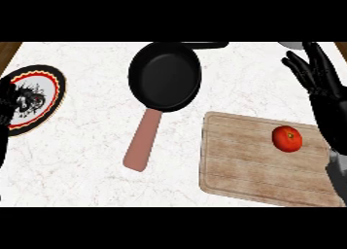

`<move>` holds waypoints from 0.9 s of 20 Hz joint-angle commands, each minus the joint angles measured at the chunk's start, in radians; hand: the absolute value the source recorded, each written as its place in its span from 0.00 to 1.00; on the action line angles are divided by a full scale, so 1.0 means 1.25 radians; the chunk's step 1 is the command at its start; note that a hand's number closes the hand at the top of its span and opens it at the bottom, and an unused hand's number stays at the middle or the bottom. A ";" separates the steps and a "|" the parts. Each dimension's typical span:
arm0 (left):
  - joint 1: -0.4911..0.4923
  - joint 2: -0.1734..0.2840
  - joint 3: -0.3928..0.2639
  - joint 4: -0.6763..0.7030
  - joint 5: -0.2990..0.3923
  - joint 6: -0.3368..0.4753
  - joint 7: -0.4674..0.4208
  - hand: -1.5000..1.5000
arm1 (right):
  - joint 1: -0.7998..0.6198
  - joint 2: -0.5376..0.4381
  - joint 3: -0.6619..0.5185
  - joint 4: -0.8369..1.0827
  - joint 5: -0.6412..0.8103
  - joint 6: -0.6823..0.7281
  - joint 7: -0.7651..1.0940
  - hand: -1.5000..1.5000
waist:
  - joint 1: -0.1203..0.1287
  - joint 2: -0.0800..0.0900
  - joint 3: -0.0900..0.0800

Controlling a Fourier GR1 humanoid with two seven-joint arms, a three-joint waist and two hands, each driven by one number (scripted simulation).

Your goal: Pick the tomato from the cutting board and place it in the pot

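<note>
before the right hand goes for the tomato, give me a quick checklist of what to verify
1. Tomato lies on the cutting board, nothing covering it: ok.
2. Right hand is open, fingers straight, holding nothing: ok.
3. Right hand is over the tomato: not ok, it sits beyond the board near the counter's far right edge.
4. Receiving vessel in view: cannot tell for a pot; a black pan with a pinkish handle stands left of the board, and only slivers of other items show at the far edge.
5. Left hand out of the way: ok, it rests at the left edge over the plate.
</note>
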 commanded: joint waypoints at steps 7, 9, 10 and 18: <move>0.051 -0.102 -0.158 0.093 0.043 -0.103 0.121 0.50 | 0.076 -0.228 0.018 0.133 0.250 -0.036 0.185 1.00 | -0.075 0.012 -0.021; 0.066 -0.125 -0.176 0.111 0.073 -0.128 0.145 0.50 | 0.115 -0.066 -0.057 0.128 0.247 -0.261 0.126 0.00 | -0.068 -0.002 0.004; 0.075 -0.144 -0.198 0.123 0.071 -0.135 0.141 0.50 | 0.134 -0.016 -0.050 0.087 0.252 -0.309 0.089 0.00 | -0.063 -0.006 0.005; 0.001 -0.205 -0.232 0.164 0.028 -0.137 0.181 0.50 | 0.236 0.006 -0.040 -0.210 0.271 -0.319 0.211 0.00 | -0.014 -0.007 0.005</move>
